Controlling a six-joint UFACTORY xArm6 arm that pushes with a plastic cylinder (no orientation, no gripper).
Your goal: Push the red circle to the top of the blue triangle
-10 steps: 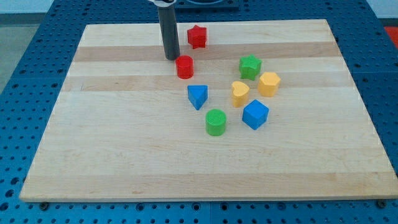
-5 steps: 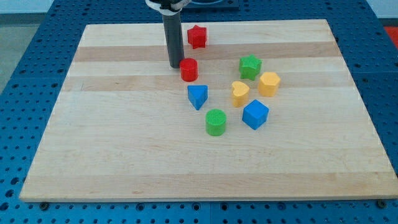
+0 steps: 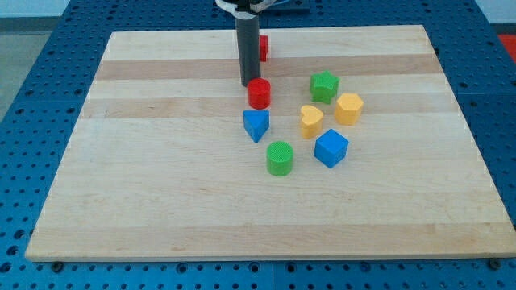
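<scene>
The red circle [image 3: 259, 93] stands on the wooden board [image 3: 161, 161], just above the blue triangle [image 3: 255, 125], with a small gap between them. My tip [image 3: 248, 84] is at the red circle's upper left edge, touching it or nearly so. The rod rises from there to the view's top and hides most of the red star [image 3: 263, 48] behind it.
A green star [image 3: 324, 86], a yellow heart [image 3: 311, 120] and a yellow hexagon [image 3: 349, 108] lie to the right of the red circle. A blue cube [image 3: 330, 148] and a green circle [image 3: 280, 158] lie below them.
My tip has moved right and down, pushing the red circle the same way. The circle now sits directly above the blue triangle. The rod now covers the red star.
</scene>
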